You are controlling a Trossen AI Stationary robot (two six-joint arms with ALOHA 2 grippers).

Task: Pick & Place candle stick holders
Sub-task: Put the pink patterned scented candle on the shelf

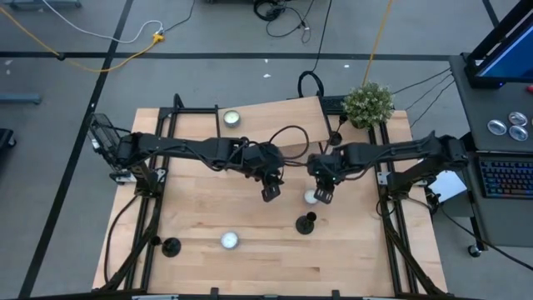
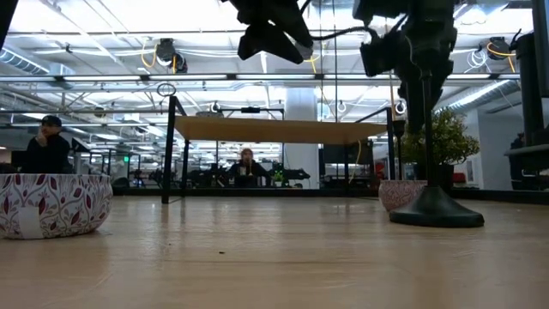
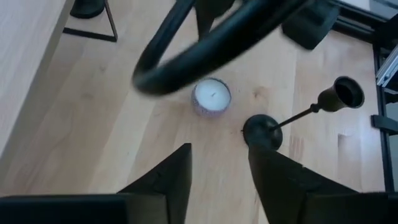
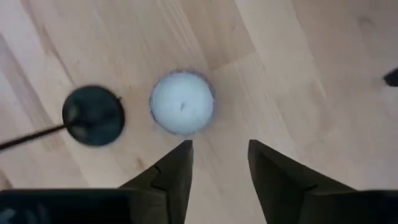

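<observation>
One black candle stick holder (image 1: pixel 306 223) stands upright on its round base near the table's middle. It also shows in the low view (image 2: pixel 436 206), the left wrist view (image 3: pixel 261 130) and the right wrist view (image 4: pixel 93 115). A second holder (image 1: pixel 171 246) stands at the near left. A small dark thing (image 1: pixel 336 137) by the far board may be a third. My left gripper (image 1: pixel 271 192) (image 3: pixel 219 162) is open, above the table, left of and beyond the middle holder. My right gripper (image 1: pixel 323 194) (image 4: pixel 219 155) is open, above a white candle (image 4: pixel 183 102).
White candles in patterned cups stand at the middle (image 1: pixel 311 197), the near left (image 1: pixel 229 241) and the far side (image 1: pixel 231 118). A potted plant (image 1: pixel 368 104) and a raised wooden board (image 1: pixel 275 121) are at the far side. Black frame rails (image 1: pixel 391 225) run along both sides.
</observation>
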